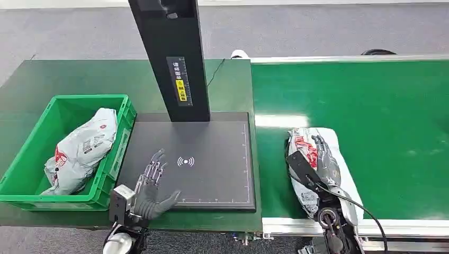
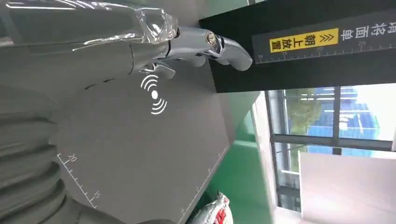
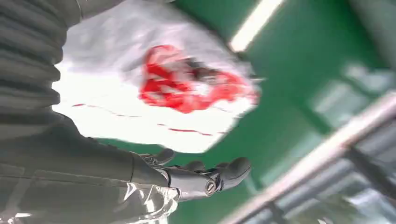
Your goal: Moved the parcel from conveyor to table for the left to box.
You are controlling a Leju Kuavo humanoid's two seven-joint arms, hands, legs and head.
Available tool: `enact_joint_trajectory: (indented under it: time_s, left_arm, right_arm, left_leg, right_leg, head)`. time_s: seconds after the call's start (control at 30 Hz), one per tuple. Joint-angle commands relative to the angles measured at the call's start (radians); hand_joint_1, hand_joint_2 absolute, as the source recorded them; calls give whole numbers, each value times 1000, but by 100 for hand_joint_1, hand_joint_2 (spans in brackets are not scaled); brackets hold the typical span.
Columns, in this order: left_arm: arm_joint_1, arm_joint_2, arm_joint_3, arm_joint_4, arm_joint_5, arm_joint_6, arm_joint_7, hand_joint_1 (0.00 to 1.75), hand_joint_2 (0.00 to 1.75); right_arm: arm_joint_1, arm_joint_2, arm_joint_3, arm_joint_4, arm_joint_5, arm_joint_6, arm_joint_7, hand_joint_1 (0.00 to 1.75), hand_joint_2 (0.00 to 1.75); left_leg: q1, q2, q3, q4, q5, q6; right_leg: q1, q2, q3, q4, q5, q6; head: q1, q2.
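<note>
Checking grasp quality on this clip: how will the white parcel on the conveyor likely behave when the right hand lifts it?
The parcel looks like a soft, crinkled plastic mailer, so it will probably sag and shift rather than stay stiff. Its glossy film may slip under the right hand. Lying flat on the conveyor, it seems unlikely to roll.

Even overhead light | glare on conveyor (image 1: 280, 120) | right wrist view blurred
</note>
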Motion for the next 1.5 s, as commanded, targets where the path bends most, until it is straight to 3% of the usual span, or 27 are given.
enact_joint_trajectory:
  time_s: [0.03,0.2,0.53,0.63,0.67,0.7,1.5]
  left_arm:
    - [-23,-2,5,38,-8,-6,22,0,175]
    - [-39,-1,3,54,-4,-4,28,0,175]
    - [-33,-1,-1,41,6,4,49,0,175]
    - [-32,0,-6,39,7,5,49,0,175]
    - [-32,0,-6,39,8,6,49,0,175]
    - [-33,1,-7,42,9,7,49,0,175]
    - [-45,5,-15,63,17,13,50,0,175]
  right_arm:
    - [-13,-5,7,153,81,154,113,0,175]
    - [-23,-6,38,217,111,190,128,0,175]
    - [-36,-15,59,248,238,170,293,0,175]
    - [-30,-12,54,248,252,185,301,0,175]
    - [-29,-11,54,255,254,192,298,164,175]
    - [-32,-13,53,263,254,200,294,175,175]
    - [-52,-13,84,332,222,249,223,175,175]
  left_leg:
    - [1,0,2,-1,0,1]
    - [0,1,2,-1,0,0]
    - [0,1,2,-1,0,1]
    - [0,0,2,-1,0,1]
    - [0,0,1,-1,0,1]
    - [0,0,1,-1,0,1]
    - [1,-2,7,-2,1,0]
  right_leg:
    - [1,-1,3,-2,0,0]
    - [1,-1,2,-2,1,0]
    - [1,-1,2,-2,1,-1]
    - [1,-2,3,-2,0,0]
    - [1,-2,2,-1,0,0]
    - [1,-2,2,-1,0,0]
    - [1,-3,8,-3,0,-1]
  head:
    - [0,0]
    - [0,0]
    - [0,0]
    - [0,0]
    - [0,0]
    - [0,0]
    - [0,0]
